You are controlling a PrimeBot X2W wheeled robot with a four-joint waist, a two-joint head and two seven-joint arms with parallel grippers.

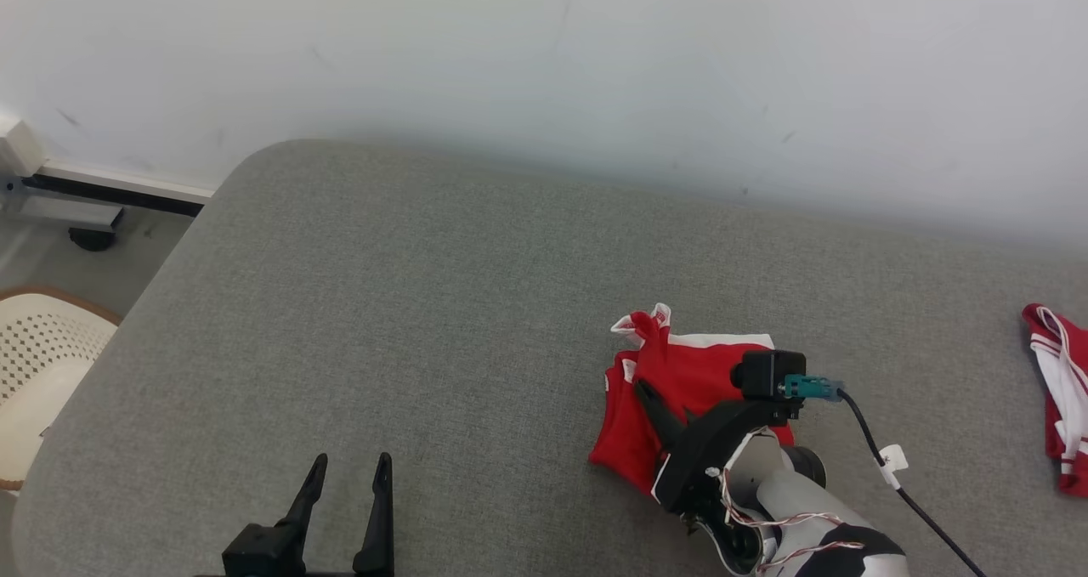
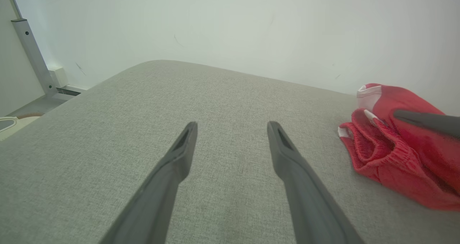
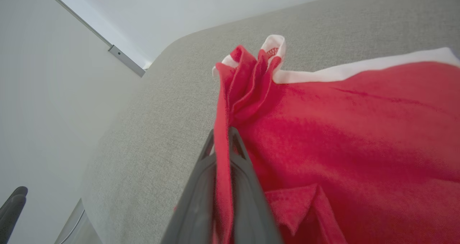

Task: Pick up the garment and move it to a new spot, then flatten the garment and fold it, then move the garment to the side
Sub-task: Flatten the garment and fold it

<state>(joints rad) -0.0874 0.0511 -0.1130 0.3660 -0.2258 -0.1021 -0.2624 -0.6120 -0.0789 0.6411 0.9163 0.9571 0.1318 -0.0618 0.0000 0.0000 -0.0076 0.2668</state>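
The garment – red cloth with white trim – lies crumpled on the grey fabric surface, right of the middle of the head view and toward the robot. One white-edged corner stands up at its far side, and a white band runs along its far edge. The right jaws are shut tight on a fold of the red cloth. In the right wrist view the two dark fingers press together with the fold pinched upright between them, and the cloth above the tips gathers into pleats. The rest of the garment spreads off to the right and rests on the surface. In the left wrist view the same garment sits at the right edge, with one dark finger of the right arm lying across it.

The left jaws stand wide open and hold nothing – their fingers rise from the bottom of the head view, well apart from the garment, over bare grey fabric. A second red and white piece of clothing lies at the right edge. A cream perforated basket stands beside the surface on the left, and a white wall stands behind.
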